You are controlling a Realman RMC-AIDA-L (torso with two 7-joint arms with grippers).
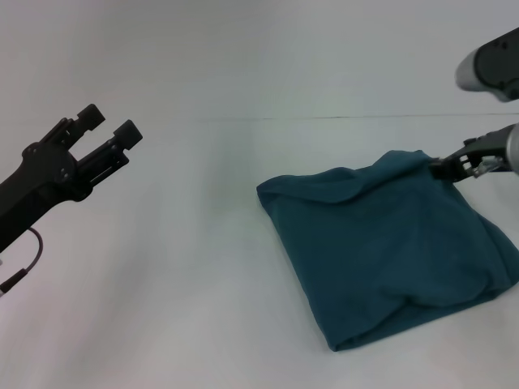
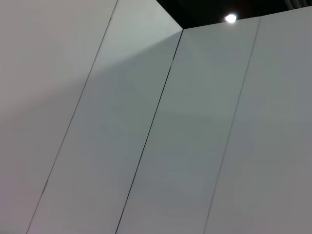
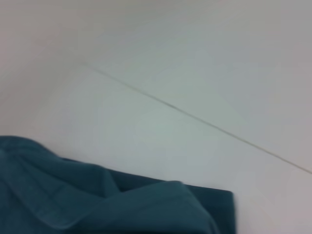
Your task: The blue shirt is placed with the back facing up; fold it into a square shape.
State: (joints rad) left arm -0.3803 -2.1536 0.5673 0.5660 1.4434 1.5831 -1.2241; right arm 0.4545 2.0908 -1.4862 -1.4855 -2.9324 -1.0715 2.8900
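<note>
White table, blue shirt right-side.

Head view looks down; right wrist shares the blue shirt close-up.

My shirt is one plain dark teal-blue all over, with no print or stripe, only darker shading in its folds. The table under it is plain white, crossed by one thin dark line. My left gripper is matte black. My right gripper is black too, on a pale grey arm.
</note>
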